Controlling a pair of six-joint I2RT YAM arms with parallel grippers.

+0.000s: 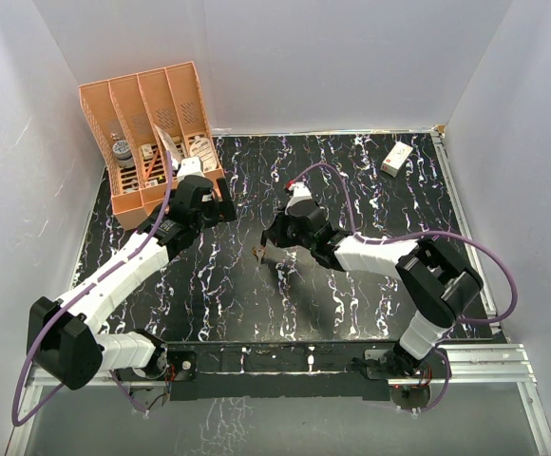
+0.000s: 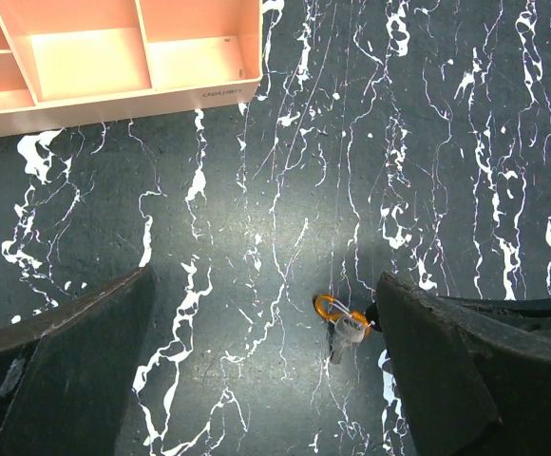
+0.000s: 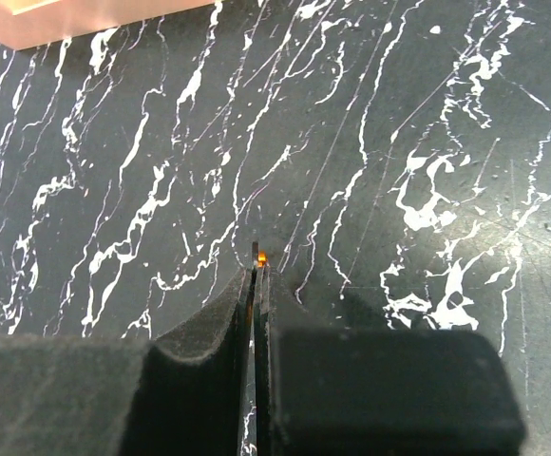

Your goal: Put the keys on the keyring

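Observation:
The small orange keyring [image 2: 331, 307] shows in the left wrist view, just off the dark marbled table. A small silvery key [image 2: 348, 332] lies over its lower end; I cannot tell whether it is threaded on. My right gripper [image 3: 256, 277] is shut on the keyring, and only an orange glint of it [image 3: 260, 256] shows at the fingertips. From above, my right gripper [image 1: 265, 248] is mid-table with the keyring and key [image 1: 258, 254] at its tip. My left gripper [image 2: 264, 318] is open and empty, with the keyring well away from it. From above, my left gripper [image 1: 224, 207] is left of the right one.
A large orange slotted organizer [image 1: 152, 128] stands at the back left, right behind my left gripper, and also shows in the left wrist view [image 2: 114, 66]. A white box with a red mark [image 1: 397, 158] lies at the back right. White walls enclose the table.

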